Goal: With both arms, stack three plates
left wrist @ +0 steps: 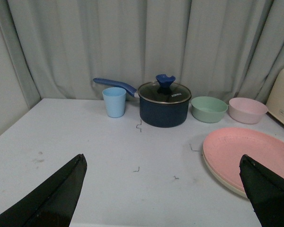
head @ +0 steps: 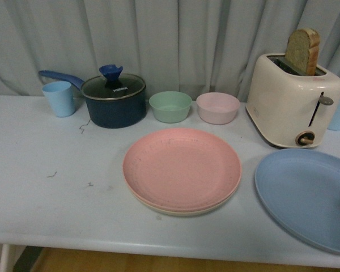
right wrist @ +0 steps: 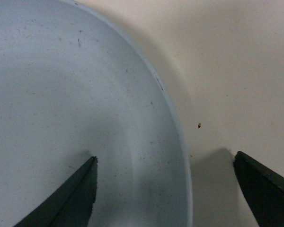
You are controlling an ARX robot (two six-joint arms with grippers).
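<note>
Pink plate (head: 181, 169) sits on beige plate (head: 181, 212), only beige's rim showing, mid-table toward front edge. Light blue plate (head: 306, 195) lies alone by table's (head: 56, 187) front right corner, apart from the stack. Right claw (right wrist: 165, 156) is spread wide, straddling blue plate's rim: one finger over plate, other over bare table. Left claw (left wrist: 162, 158) also wide, holding nothing, raised in front of table's front edge.

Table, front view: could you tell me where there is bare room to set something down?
Bare table lies left of the pink plate, in front of the cup and pot. Crowded: the back row up to the toaster, and the right side with the light blue plate.
</note>
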